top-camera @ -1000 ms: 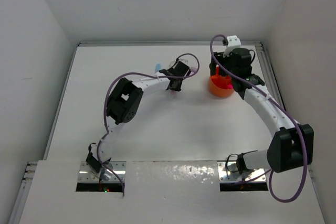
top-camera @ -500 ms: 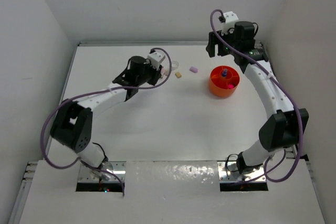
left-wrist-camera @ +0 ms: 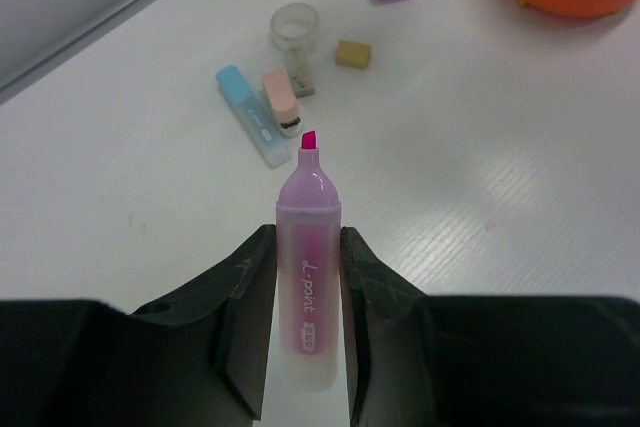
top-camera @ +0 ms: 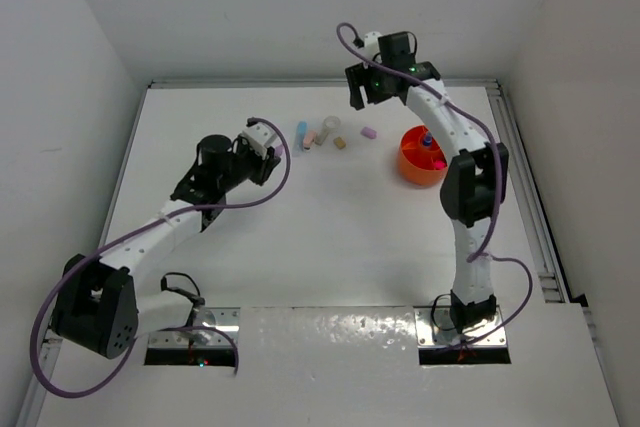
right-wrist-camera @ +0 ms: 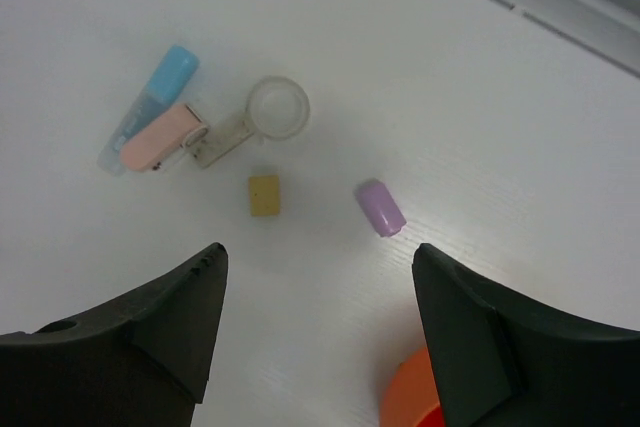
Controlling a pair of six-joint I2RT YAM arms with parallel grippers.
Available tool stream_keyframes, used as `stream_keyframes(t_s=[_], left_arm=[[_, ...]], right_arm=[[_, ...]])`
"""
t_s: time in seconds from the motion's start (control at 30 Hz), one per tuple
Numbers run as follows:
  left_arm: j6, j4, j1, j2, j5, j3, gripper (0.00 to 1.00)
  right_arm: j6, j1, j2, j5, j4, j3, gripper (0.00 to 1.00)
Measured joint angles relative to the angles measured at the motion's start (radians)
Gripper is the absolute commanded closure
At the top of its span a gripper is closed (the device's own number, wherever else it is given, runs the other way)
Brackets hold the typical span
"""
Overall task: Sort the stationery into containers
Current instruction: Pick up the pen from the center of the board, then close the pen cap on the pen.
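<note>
Five loose pieces counted from above on the white table: pastel blue stick, pink piece, clear plastic ring, tan block, lilac piece; noted the round orange plastic tub just right of them. Through the left wrist, saw the left gripper clamped on a translucent pink marker, tip bare, pointed toward the cluster. Through the right wrist, found the right gripper spread wide, holding nothing, above the tan block and lilac piece.
</note>
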Motion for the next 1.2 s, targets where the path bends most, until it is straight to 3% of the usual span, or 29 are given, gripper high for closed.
stream_keyframes(t_s=[0.37,0.73,0.87,1.07,1.17,1.2], left_arm=[[-0.098,0.054,0.08,-0.002,-0.063,-0.04,1.0],[-0.154,0.061,0.114,0.045,-0.078,-0.036,1.0],[-0.161,0.06,0.129,0.072,-0.081,-0.022,1.0],[-0.171,0.062,0.142,0.097,-0.085,0.006,1.0],[-0.175,0.062,0.145,0.105,-0.085,0.011,1.0],[-0.175,0.063,0.145,0.107,-0.085,0.012,1.0]], right_arm=[[0.0,-0.002,0.298,0.066,0.008,0.039,0.31],[0.029,-0.006,0.403,0.07,0.08,0.073,0.37],[0.033,-0.006,0.406,0.085,0.094,0.071,0.49],[0.033,-0.006,0.385,0.088,0.112,0.027,0.56],[0.032,-0.005,0.361,0.089,0.107,-0.009,0.65],[0.032,-0.005,0.359,0.089,0.105,-0.013,0.74]])
